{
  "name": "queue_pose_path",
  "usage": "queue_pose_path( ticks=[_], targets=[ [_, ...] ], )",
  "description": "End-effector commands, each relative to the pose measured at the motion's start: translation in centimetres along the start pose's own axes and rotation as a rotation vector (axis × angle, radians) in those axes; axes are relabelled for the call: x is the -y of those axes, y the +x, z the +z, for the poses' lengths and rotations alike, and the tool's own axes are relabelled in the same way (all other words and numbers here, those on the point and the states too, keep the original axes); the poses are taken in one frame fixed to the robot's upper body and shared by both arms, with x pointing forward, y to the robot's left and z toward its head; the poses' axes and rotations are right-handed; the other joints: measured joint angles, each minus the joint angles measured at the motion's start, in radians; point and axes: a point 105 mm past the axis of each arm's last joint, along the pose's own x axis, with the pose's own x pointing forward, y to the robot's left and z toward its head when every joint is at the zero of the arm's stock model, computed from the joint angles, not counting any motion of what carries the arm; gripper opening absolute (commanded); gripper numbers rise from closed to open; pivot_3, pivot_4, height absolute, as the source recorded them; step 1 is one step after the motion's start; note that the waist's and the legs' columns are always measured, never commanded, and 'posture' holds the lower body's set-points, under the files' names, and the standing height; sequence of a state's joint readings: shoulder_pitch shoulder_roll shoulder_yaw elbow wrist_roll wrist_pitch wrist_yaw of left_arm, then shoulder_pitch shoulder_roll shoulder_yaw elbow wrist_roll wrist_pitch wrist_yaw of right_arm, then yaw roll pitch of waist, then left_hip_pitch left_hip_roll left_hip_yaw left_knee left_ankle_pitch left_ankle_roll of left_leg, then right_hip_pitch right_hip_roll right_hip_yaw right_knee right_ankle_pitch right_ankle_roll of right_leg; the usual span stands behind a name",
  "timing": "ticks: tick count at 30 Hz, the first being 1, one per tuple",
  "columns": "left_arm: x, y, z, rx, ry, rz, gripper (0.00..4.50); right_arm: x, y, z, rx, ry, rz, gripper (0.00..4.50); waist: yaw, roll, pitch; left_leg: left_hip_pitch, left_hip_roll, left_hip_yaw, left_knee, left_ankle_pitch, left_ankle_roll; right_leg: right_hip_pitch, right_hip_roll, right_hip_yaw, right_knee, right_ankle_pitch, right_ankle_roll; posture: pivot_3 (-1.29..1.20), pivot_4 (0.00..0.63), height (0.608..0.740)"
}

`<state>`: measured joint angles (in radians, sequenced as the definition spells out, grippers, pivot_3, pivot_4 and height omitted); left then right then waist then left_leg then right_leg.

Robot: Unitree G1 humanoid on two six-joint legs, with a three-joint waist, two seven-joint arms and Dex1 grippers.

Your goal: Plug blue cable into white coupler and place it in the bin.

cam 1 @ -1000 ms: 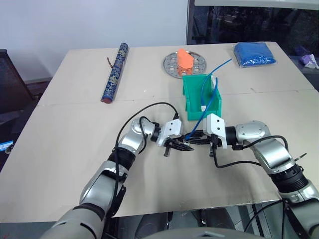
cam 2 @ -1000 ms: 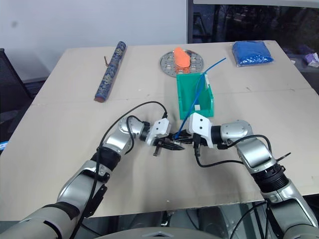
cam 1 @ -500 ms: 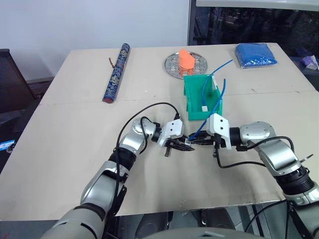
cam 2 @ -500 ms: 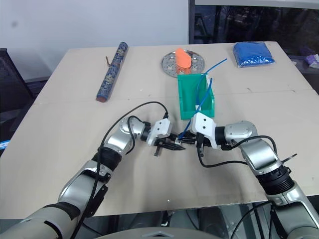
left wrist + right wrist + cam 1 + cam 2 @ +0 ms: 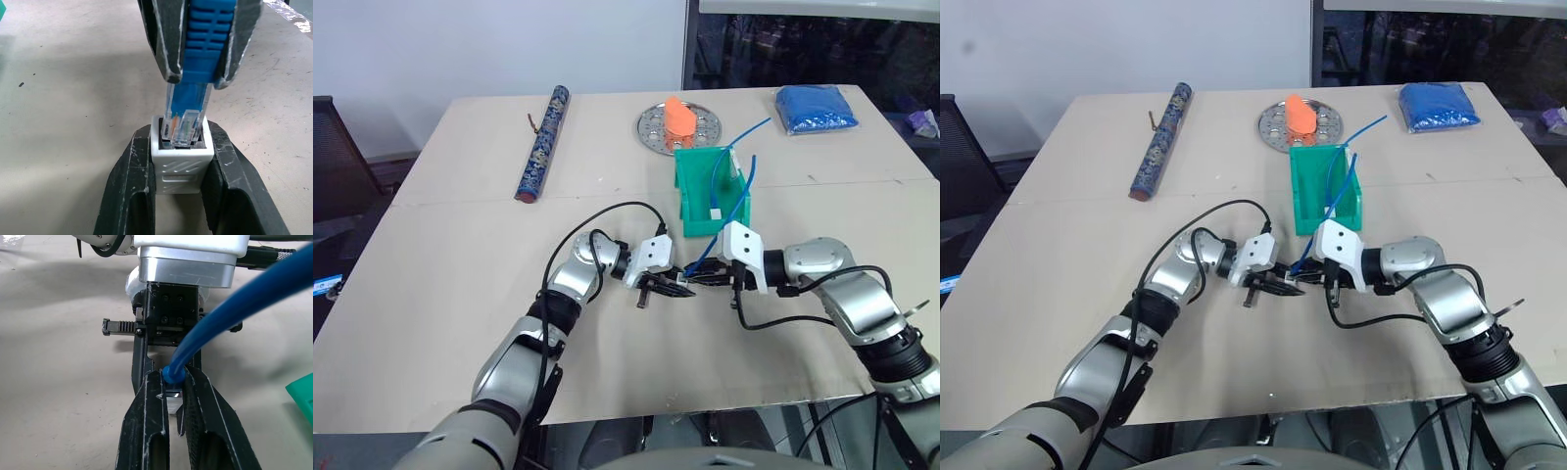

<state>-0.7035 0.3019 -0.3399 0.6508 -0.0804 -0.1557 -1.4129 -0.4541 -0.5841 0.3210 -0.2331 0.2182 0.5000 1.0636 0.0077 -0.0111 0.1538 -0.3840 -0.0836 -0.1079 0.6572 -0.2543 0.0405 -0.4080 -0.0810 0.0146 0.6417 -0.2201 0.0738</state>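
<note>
On the table, the bin stands at about 12 o'clock from both grippers, with the far part of the cable hanging over it. The left gripper is closed on the coupler. The right gripper is clamped on the cable just behind its plug. The plug has entered the socket, but it seems not fully seated. What is left, I judge: push it home, then put the joined pair in the bin.
</note>
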Motion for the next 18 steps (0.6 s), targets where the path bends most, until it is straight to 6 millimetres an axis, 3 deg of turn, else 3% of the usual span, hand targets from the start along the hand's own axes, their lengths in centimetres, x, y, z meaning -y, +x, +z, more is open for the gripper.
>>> queue_pose_path(
  ticks=[1, 18],
  targets=[
    [-0.01, 0.4, 0.14, 0.001, 0.001, -0.007, 0.6, -2.06, 1.39, -2.6, -0.095, 0.098, 0.1, 0.0, 0.0, 0.0, 0.0, 0.0, 0.0, 0.0, 0.0, 0.0, 0.0, 0.0, 0.0, 0.0, 0.0, 0.0, 0.0, 0.0, 0.15, 0.74],
    [0.0, 0.56, 0.25, 0.002, -0.001, -0.008, 0.6, -2.0, 2.15, -2.97, -0.175, 0.114, 0.152, 0.0, -0.004, -0.001, -0.004, 0.001, 0.0, 0.0, 0.0, 0.0, 0.0, 0.0, 0.0, 0.0, 0.0, 0.0, 0.0, 0.0, 0.15, 0.74]
  ],
)
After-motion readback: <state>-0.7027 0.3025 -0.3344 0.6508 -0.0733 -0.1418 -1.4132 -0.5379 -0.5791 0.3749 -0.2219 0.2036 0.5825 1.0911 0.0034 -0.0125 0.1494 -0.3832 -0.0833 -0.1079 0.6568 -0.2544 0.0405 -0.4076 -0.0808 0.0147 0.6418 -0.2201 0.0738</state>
